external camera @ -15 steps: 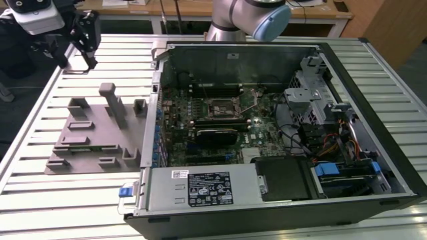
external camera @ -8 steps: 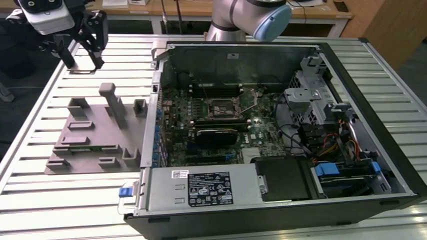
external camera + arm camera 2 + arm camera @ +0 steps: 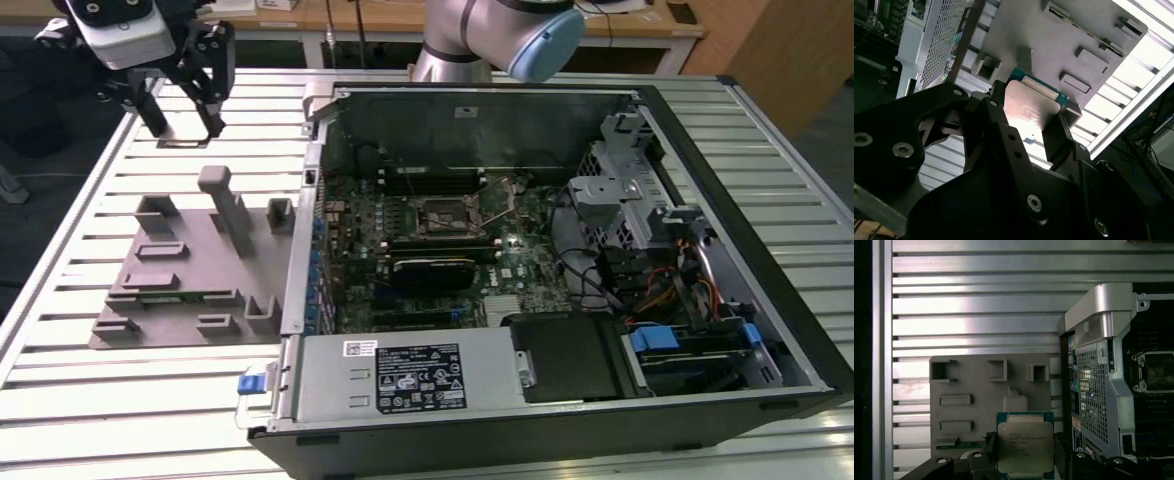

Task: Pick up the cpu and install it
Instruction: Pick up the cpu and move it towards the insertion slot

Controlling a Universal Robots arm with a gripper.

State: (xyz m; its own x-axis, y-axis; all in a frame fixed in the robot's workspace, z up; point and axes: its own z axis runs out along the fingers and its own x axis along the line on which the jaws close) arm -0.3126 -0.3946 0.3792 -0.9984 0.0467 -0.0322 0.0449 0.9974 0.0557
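Pick-up looks done: upper left in the exterior view, the black gripper [image 3: 184,126] pinches the flat silvery-grey square cpu [image 3: 1025,446]; installing likely demands squaring over the metal-framed motherboard socket [image 3: 438,213].

Illegible print on the cpu [image 3: 1025,446] and the black case label [image 3: 418,378]

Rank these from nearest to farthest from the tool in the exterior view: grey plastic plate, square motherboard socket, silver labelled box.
1. Grey plastic plate, beside the tool.
2. Square motherboard socket, inside the case.
3. Silver labelled box, case's front edge.
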